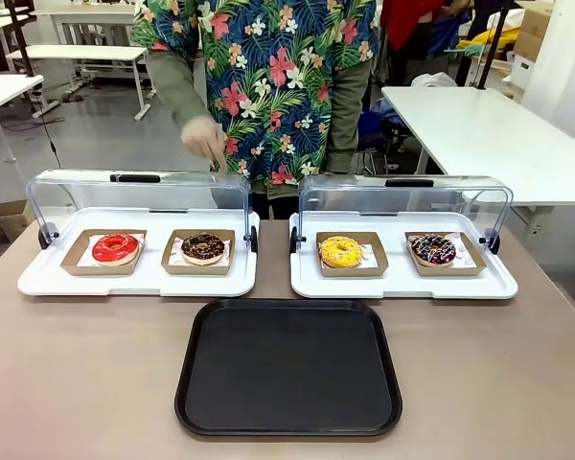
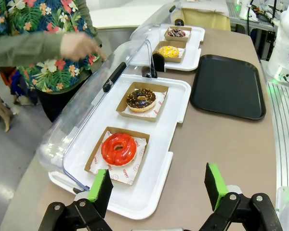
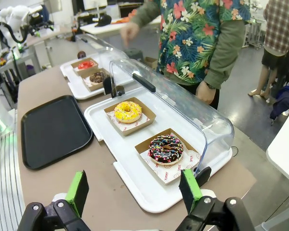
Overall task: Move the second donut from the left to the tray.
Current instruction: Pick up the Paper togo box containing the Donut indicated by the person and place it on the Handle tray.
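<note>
The second donut from the left [image 1: 203, 247] [image 2: 141, 99] [image 3: 98, 76] is chocolate-brown with pale sprinkles, in a brown cardboard holder on the left white tray, beside a red-glazed donut [image 1: 115, 248] [image 2: 118, 148]. The black tray [image 1: 288, 367] [image 2: 228, 85] [image 3: 53, 130] lies flat at the table's front middle. My left gripper [image 2: 159, 190] is open above the table's left end, short of the red donut. My right gripper [image 3: 134, 190] is open near the right end, close to the dark multicoloured-sprinkle donut [image 3: 166, 149] [image 1: 433, 249]. Both hold nothing.
Both white trays [image 1: 48, 278] [image 1: 498, 283] have clear lids [image 1: 139, 196] [image 1: 402, 199] raised at the back. A yellow donut [image 1: 340, 251] [image 3: 127, 111] sits on the right one. A person in a floral shirt stands behind, one hand [image 1: 205, 140] above the left lid.
</note>
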Motion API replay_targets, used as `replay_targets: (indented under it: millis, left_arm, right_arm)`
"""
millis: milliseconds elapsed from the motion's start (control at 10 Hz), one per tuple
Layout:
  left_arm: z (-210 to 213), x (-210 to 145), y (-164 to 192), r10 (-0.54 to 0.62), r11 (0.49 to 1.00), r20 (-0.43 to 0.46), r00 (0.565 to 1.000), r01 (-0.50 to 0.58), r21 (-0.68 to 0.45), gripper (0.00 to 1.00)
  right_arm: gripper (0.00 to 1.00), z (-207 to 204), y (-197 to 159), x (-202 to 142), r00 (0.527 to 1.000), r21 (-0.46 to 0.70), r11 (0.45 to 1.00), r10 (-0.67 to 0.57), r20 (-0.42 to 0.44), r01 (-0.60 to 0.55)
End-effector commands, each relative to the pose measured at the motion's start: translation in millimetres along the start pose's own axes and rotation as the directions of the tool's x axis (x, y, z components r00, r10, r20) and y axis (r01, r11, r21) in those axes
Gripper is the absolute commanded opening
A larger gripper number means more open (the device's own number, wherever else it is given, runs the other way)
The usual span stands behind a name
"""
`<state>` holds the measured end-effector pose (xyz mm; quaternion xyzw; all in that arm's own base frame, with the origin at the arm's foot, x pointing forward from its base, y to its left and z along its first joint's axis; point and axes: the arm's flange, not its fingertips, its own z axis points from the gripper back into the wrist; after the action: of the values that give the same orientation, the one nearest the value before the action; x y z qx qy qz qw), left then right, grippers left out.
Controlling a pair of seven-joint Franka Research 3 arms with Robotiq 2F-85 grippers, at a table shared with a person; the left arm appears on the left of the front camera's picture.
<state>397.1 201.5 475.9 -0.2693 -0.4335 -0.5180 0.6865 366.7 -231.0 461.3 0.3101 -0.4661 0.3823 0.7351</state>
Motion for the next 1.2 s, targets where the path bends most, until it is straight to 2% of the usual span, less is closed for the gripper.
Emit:
replay_targets:
  millis: [0,1100]
  left_arm:
    - [0.4,1.3,-1.0,-0.007,1.000,0.007,1.000,0.008,-0.006,1.00]
    - [0.4,1.3,-1.0,-0.007,1.000,0.007,1.000,0.008,-0.006,1.00]
  right_arm:
    - [1.00,-0.2,-3.6,2.0,0.999,-0.005,1.000,0.029,0.030,-0.029]
    - [1.00,-0.2,-3.6,2.0,0.999,-0.005,1.000,0.029,0.030,-0.029]
